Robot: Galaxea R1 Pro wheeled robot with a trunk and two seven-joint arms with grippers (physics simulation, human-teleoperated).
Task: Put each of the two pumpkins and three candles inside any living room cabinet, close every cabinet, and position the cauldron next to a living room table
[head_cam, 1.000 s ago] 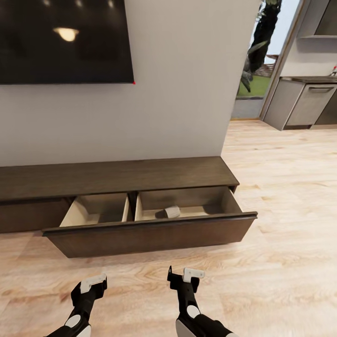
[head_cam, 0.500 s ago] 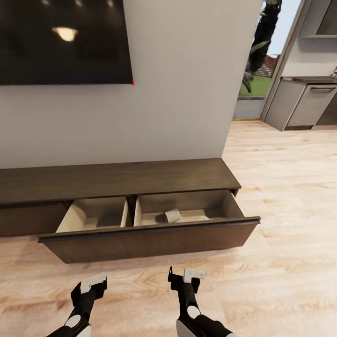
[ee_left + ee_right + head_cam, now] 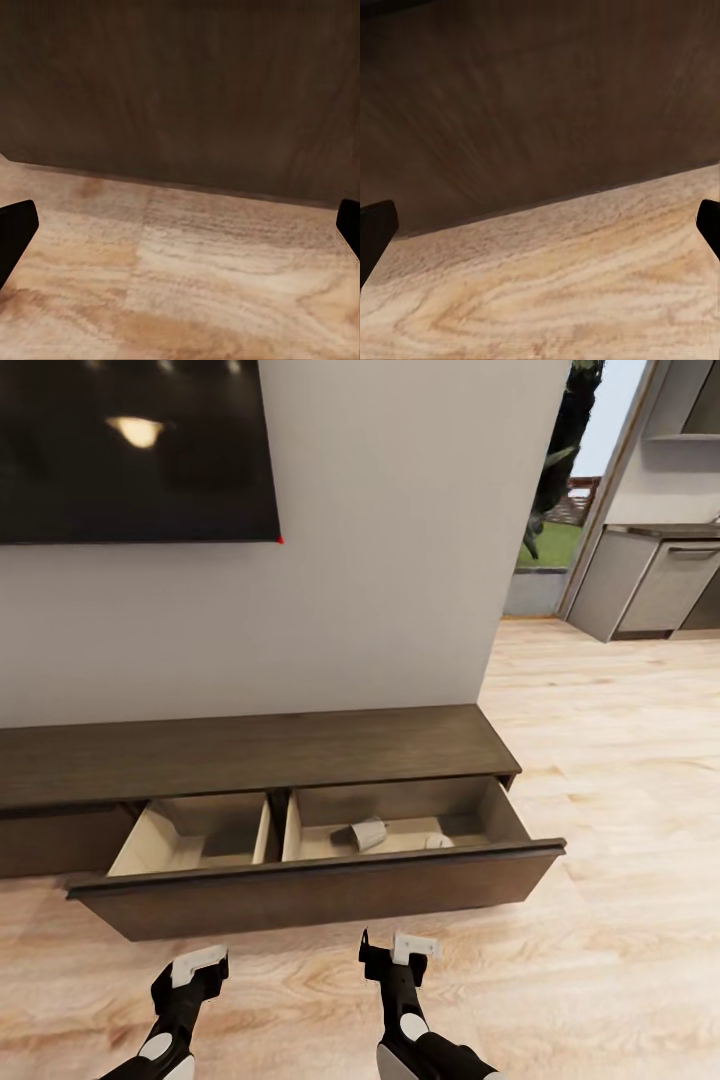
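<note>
Both claws hang low over the wood floor, empty. The left gripper and the right gripper each have their fingers spread wide with nothing between them; in the wrist views the dark fingertips sit at the far edges of the picture, with bare floorboard between.

Just ahead of both claws stands the cabinet, a long low dark-brown unit against the wall under a black screen. Its long axis runs side to side across the claws' reach, and its wide drawer front is pulled out toward them, nearer the left claw at its left end. The drawer shows 2 pale compartments. In the one ahead of the right claw lies a small pale cylinder on its side, likely a candle, its axis slanting across the drawer floor, with a second small pale object just beside the front wall (too small to name).

No pumpkin lies within reach here.

The candle looks light, rigid and smooth, so it would roll if nudged; it needs no further handling. The drawer front, by contrast, looks stiff and heavy-sliding, with no handle. I judge it best pushed square on its flat face, near the middle, so it does not skew.
</note>
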